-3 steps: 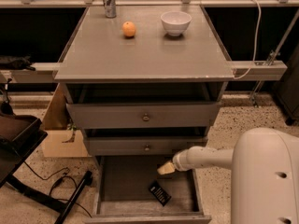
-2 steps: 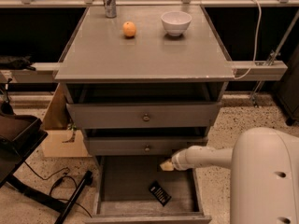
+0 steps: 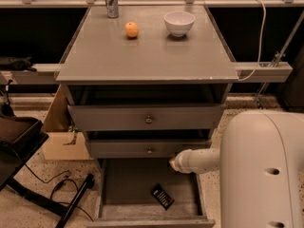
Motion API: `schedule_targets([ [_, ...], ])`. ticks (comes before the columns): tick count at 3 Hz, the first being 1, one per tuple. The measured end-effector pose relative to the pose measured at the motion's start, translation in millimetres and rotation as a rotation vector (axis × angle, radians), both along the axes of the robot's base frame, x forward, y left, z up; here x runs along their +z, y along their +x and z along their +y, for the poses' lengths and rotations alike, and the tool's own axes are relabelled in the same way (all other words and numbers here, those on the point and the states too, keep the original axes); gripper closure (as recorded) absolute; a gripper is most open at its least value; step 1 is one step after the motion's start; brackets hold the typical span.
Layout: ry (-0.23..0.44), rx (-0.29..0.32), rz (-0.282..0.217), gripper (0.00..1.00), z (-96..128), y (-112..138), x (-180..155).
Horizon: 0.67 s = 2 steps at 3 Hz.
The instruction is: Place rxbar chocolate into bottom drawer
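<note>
The rxbar chocolate (image 3: pixel 162 196) is a small flat black bar. It lies at an angle on the floor of the bottom drawer (image 3: pixel 124 186), right of its middle and near the front. The bottom drawer is pulled open. My gripper (image 3: pixel 174 164) is at the end of the white arm. It hangs over the drawer's back right part, just under the middle drawer's front. It is above the bar and apart from it. Nothing shows in the gripper.
The two upper drawers (image 3: pixel 148 119) with round knobs stand slightly open. An orange (image 3: pixel 132 30), a white bowl (image 3: pixel 179 23) and a can (image 3: pixel 112 1) sit on the cabinet top. A cardboard box (image 3: pixel 59 137) and a black chair (image 3: pixel 16 139) are on the left. My white body fills the lower right.
My gripper has drawn back slightly up and to the right, away from the bar. The bar has stayed where it lay in the bottom drawer.
</note>
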<state>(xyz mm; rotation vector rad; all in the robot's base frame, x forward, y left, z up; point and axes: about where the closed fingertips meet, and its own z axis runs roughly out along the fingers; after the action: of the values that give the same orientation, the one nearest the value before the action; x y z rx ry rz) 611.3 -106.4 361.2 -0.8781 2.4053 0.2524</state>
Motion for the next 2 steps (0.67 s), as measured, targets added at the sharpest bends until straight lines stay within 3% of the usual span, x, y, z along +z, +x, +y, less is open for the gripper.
schedule_targets([
  [1,-0.034,-0.050,-0.114,1.00,-2,7,65],
  [2,-0.043,-0.117,-0.228,1.00,-2,2,126],
])
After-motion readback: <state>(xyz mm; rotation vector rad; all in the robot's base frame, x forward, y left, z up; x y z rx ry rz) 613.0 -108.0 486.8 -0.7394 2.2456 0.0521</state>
